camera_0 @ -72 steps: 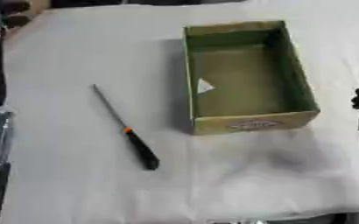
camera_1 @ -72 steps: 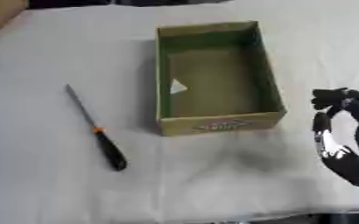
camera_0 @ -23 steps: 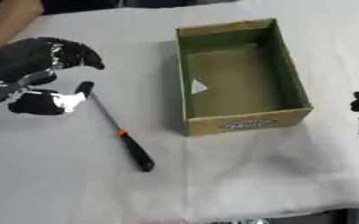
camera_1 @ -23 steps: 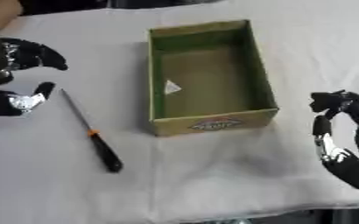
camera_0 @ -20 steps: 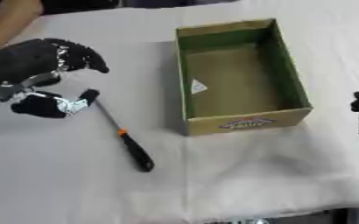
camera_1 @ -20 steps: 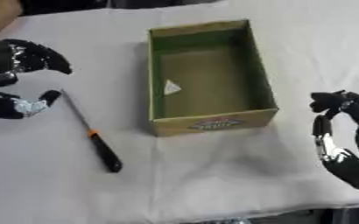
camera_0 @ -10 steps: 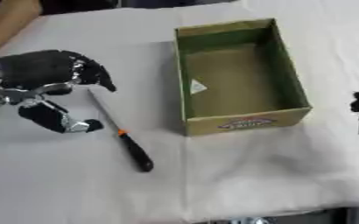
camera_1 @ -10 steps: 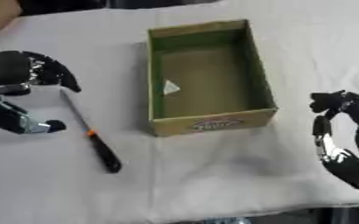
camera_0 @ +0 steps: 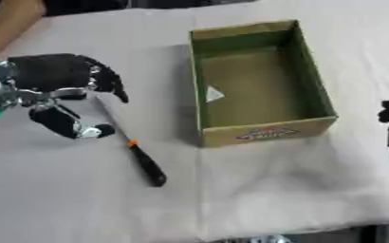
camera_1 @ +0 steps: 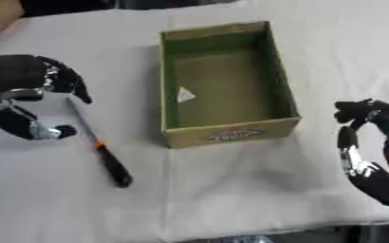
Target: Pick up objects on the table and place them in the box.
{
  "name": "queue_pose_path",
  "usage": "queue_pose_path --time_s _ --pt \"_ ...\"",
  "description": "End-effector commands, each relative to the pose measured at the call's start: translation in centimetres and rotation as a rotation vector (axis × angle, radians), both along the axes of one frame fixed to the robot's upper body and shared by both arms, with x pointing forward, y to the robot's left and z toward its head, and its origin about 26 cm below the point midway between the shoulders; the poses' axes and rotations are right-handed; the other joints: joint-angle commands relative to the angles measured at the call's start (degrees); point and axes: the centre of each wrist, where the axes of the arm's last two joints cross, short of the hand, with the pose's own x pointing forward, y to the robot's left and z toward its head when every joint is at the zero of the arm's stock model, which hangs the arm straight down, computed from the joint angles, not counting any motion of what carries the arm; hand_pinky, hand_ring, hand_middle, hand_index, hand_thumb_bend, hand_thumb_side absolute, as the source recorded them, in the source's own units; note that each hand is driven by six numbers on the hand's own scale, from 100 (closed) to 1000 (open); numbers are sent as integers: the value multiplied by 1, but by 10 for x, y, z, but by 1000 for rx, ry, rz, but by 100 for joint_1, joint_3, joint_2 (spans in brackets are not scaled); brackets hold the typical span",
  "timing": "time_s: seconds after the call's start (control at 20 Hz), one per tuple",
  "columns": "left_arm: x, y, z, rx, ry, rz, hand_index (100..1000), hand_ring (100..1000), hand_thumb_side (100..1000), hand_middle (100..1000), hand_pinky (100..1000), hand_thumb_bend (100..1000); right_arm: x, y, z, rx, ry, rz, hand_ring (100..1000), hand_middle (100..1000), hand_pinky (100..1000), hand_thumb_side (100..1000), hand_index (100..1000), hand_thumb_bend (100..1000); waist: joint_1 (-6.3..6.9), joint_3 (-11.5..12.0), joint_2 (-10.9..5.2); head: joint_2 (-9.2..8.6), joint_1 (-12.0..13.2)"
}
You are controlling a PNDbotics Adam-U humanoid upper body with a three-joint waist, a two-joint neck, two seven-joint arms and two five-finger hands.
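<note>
A: Which step is shown?
B: The reach. The black left hand (camera_0: 52, 90), at left of frame, hovers over the metal shaft of the black-handled screwdriver with an orange collar (camera_0: 132, 144), fingers and thumb spread apart, holding nothing.
A: Where do the task's things lie?
B: The screwdriver lies flat on the white-covered table (camera_0: 256, 190), left of the open green cardboard box (camera_0: 257, 80).
A: The next move?
B: Probably lowering and closing round the shaft. The right hand (camera_1: 368, 147) idles at right, fingers curled, empty.
</note>
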Motion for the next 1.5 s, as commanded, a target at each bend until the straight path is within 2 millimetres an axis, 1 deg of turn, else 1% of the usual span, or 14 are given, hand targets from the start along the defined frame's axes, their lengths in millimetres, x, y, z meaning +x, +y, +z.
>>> queue_pose_path --time_s 0.05,0.3,0.55,0.9,1.25,1.3,1.35,1.5 --pt "3 -2 11 26 -19 -16 788 773 448 675 763 446 -1 0 8 -17 -19 11 561 575 421 753 782 100 2 -7 -112 2 30" --pt "8 -10 11 94 -6 -58 783 776 465 670 764 458 -1 -1 8 -19 -19 12 560 574 421 753 782 100 20 -26 -117 2 39" --pt "8 -14 6 124 6 -89 781 777 471 668 764 456 -1 0 8 -20 -18 12 560 574 421 752 783 100 31 -39 -117 2 30" --pt "8 -13 -1 148 24 -97 779 777 478 664 764 459 -1 -1 8 -19 -18 12 561 574 421 752 783 100 34 -44 -121 -1 20" --pt "7 -7 -5 165 30 -84 775 777 477 659 763 460 -1 0 9 -20 -19 12 561 574 421 752 783 100 31 -41 -114 -89 -1" --pt "7 -6 -6 167 30 -82 775 777 463 659 763 484 -1 0 9 -20 -19 12 561 574 421 755 783 100 31 -41 -113 -92 -1" --pt "7 -5 -8 169 35 -80 775 777 486 659 763 458 -1 -1 9 -20 -20 13 561 574 421 752 783 100 30 -39 -112 -93 -1" --pt "8 -5 -14 172 49 -81 776 775 493 658 762 444 -1 -1 9 -20 -20 12 561 574 422 753 783 100 26 -37 -109 -96 -2"
